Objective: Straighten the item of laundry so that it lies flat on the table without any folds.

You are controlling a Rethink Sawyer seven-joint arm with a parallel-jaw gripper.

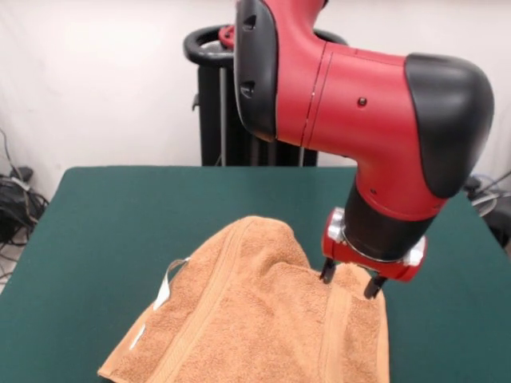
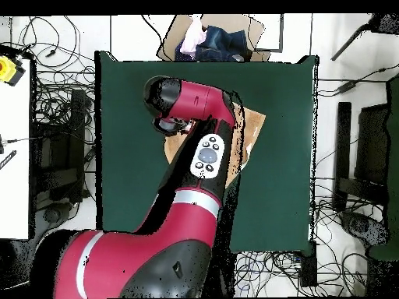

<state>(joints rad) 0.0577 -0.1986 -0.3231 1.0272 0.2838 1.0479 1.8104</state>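
The orange-tan towel (image 1: 255, 327) lies rumpled on the dark green table (image 1: 112, 215), near the front edge. A raised fold humps up at its far side, and its border bands run at angles. A small white tag (image 1: 164, 291) sticks out on its left edge. My gripper (image 1: 350, 279) points down at the towel's far right corner, with its fingers apart and their tips at the cloth on either side of a border band. In the overhead view the arm (image 2: 204, 156) covers most of the towel (image 2: 252, 132) and hides the gripper.
The robot's black pedestal (image 1: 215, 96) stands behind the table's far edge. Cables (image 1: 16, 199) lie on the floor at the left. In the overhead view a cardboard box of cloth (image 2: 210, 39) sits beyond the table's top edge, and cables surround the table (image 2: 125, 117).
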